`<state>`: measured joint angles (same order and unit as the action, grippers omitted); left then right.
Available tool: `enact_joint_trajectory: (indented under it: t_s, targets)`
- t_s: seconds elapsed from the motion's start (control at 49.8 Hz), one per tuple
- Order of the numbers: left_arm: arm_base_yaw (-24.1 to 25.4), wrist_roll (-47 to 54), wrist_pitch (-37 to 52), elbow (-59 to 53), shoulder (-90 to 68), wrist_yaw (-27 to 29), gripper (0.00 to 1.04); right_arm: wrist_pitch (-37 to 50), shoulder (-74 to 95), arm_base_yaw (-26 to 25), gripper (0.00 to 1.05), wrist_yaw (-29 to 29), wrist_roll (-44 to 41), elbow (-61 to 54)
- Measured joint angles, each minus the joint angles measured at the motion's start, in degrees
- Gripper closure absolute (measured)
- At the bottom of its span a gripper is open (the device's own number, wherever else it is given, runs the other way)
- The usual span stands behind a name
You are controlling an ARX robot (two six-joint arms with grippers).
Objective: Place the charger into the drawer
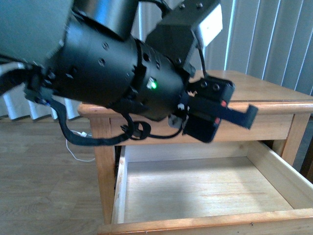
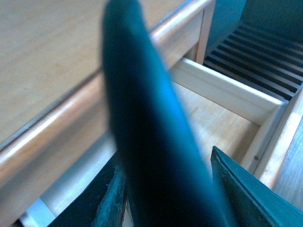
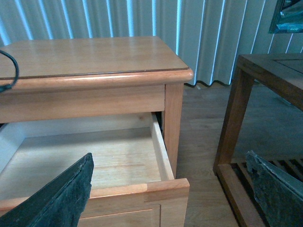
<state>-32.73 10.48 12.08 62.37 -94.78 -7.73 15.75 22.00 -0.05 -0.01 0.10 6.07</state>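
The drawer [image 1: 274, 169] is pulled out wide, and its pale wooden inside holds nothing. My left gripper [image 1: 222, 120] hangs above the drawer's back edge, shut on the charger. Only a small pale block [image 1: 174, 121] of the charger shows at the jaws, with its black cable [image 1: 142, 132] curling below the arm. In the left wrist view a dark blurred shape [image 2: 151, 142] runs between the fingers [image 2: 111, 203], above the drawer's back wall [image 2: 222, 87]. My right gripper [image 3: 168, 194] is open in front of the drawer's right front corner [image 3: 158, 189]. A bit of the black cable [image 3: 14, 66] shows there too.
The honey-coloured nightstand top [image 1: 264, 90] is just behind the left gripper. A white cable [image 1: 78, 149] lies on the floor to the left. A dark slatted wooden table [image 3: 265, 71] stands to the right. Another drawer front [image 3: 118, 218] sits below.
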Motion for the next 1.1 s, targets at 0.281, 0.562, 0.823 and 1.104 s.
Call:
enact_joint_trajectory:
  t_s: [0.281, 0.562, 0.823, 1.104]
  targets:
    - [-1.5, 0.2, 0.3, 1.9, -12.0, 3.3, 0.57, 0.0, 0.0, 0.0, 0.09, 0.0, 0.0, 0.0]
    - [-1.1, 0.3, -0.1, 6.0, -19.3, 7.4, 0.57, 0.0, 0.0, 0.0, 0.09, 0.0, 0.0, 0.0]
    - [-1.0, 2.3, -0.3, 6.8, -20.1, 9.4, 0.26, 0.0, 0.0, 0.0, 0.09, 0.0, 0.0, 0.0]
    - [-1.0, 3.0, 3.0, 1.7, -13.0, 9.2, 0.06, 0.0, 0.0, 0.0, 0.09, 0.0, 0.0, 0.0]
